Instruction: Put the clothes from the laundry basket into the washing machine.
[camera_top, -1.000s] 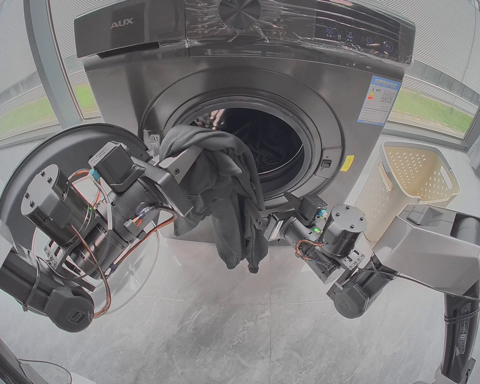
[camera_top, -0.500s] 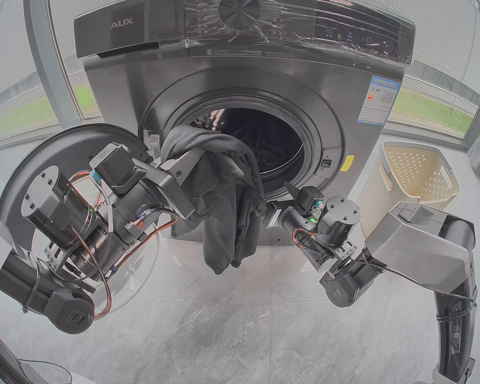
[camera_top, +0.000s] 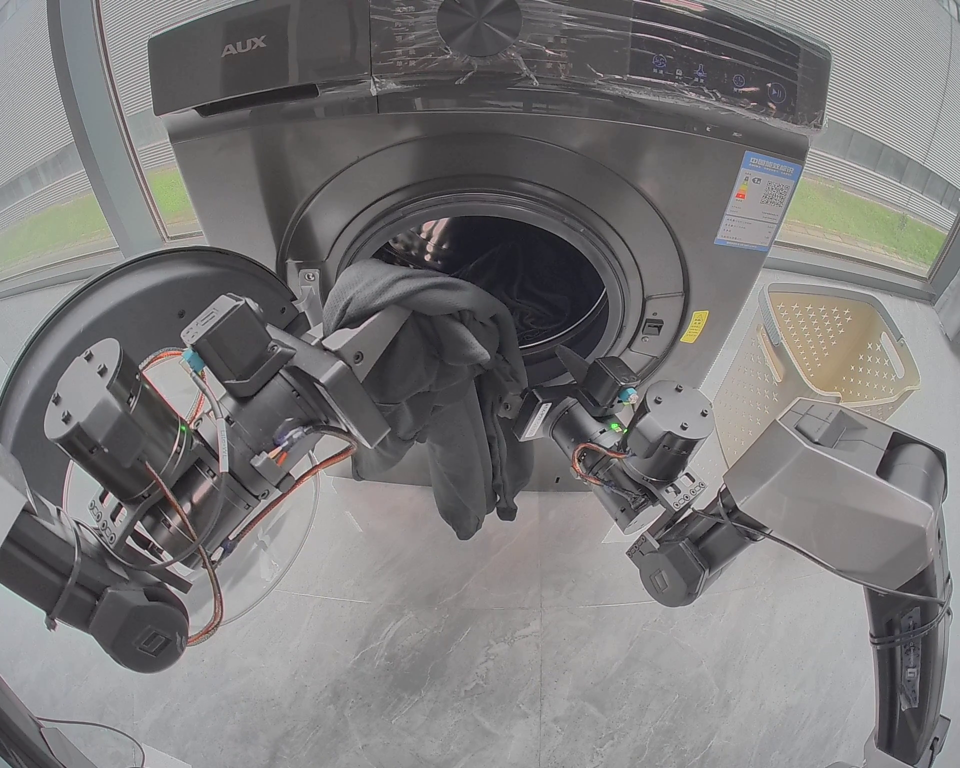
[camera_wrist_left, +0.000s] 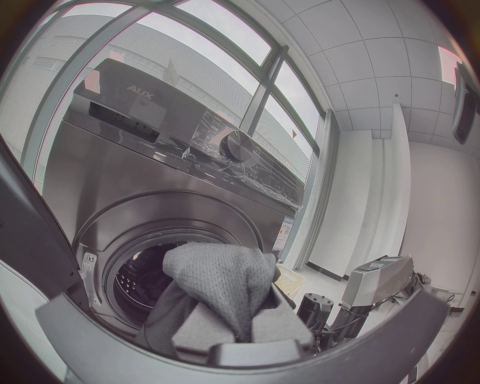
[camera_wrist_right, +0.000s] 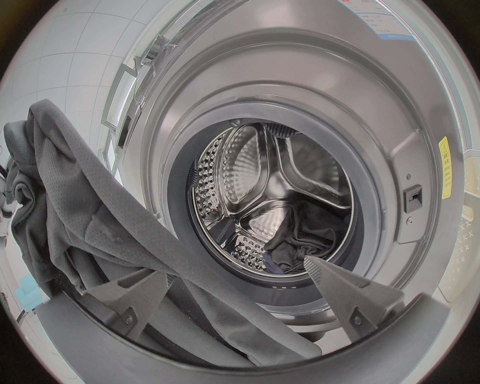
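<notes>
One grey garment (camera_top: 440, 400) is hanging at the mouth of the washing machine (camera_top: 250, 190). Its bunched upper fold is sitting between the jaws of the left gripper (camera_top: 385, 325), which are pinching the cloth tight just in front of the lower-left rim of the drum opening (camera_top: 545, 290). The rest of the cloth is spilling over that gripper and trailing down in front of the machine's lower panel.

The right gripper (camera_top: 512, 408) is sitting at the garment's right edge, just below the opening's lower rim. Its jaws are standing wide apart and gripping nothing, though the right wrist view is showing a band of the cloth lying across one finger (camera_wrist_right: 130, 295). Some dark clothes (camera_wrist_right: 300, 235) are lying at the bottom of the drum.

The door (camera_top: 130, 300) is standing swung open at the machine's left. The laundry basket (camera_top: 840, 345) is standing on the floor (camera_top: 450, 650) by the machine's right corner.

Compared with a second earlier, the right gripper is now sitting higher and closer to the opening, and the left gripper is holding the fold slightly farther from the rim. The hanging tail is now lying a little to the right of where it hung half a second before. The basket and door are staying put.
</notes>
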